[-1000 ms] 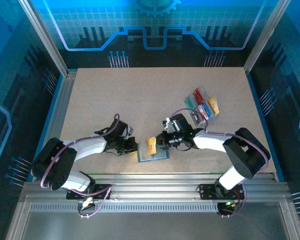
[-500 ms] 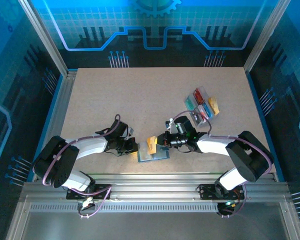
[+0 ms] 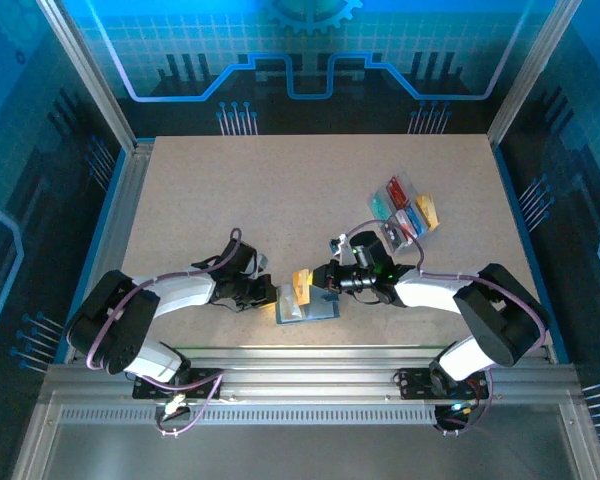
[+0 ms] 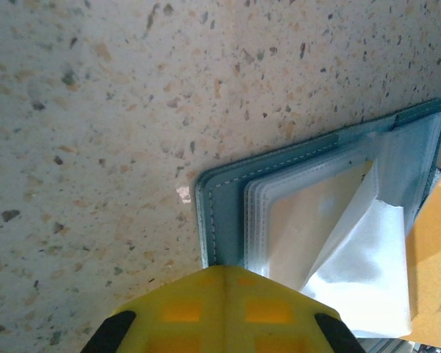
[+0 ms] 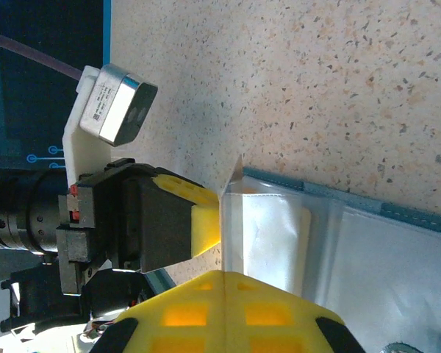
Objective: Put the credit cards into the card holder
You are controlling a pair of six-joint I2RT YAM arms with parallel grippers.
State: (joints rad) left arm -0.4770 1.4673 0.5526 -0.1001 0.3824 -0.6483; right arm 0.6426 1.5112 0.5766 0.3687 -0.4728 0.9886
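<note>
The slate-blue card holder (image 3: 310, 312) lies open near the table's front edge, with its clear sleeves (image 4: 367, 257) lifted. My left gripper (image 3: 272, 295) is shut and its tip (image 4: 222, 276) rests on the holder's left edge (image 4: 220, 206). My right gripper (image 3: 318, 285) comes in from the right and is shut on an orange credit card (image 3: 301, 287), held on edge over the holder at the sleeve mouth (image 5: 235, 213). The same orange card (image 4: 432, 257) shows beside the raised sleeve in the left wrist view. More credit cards, red (image 3: 398, 190), teal (image 3: 380, 205), orange (image 3: 427, 210) and blue (image 3: 405, 222), lie further back on the right.
A clear compartment tray (image 3: 392, 236) holds the other cards at the back right. The left gripper's yellow finger (image 5: 198, 213) sits close to the held card. The table's metal front rail (image 3: 300, 355) runs just in front of the holder.
My right gripper has risen and turned slightly with the orange card, still over the holder. The left gripper has stayed on the holder's edge.
</note>
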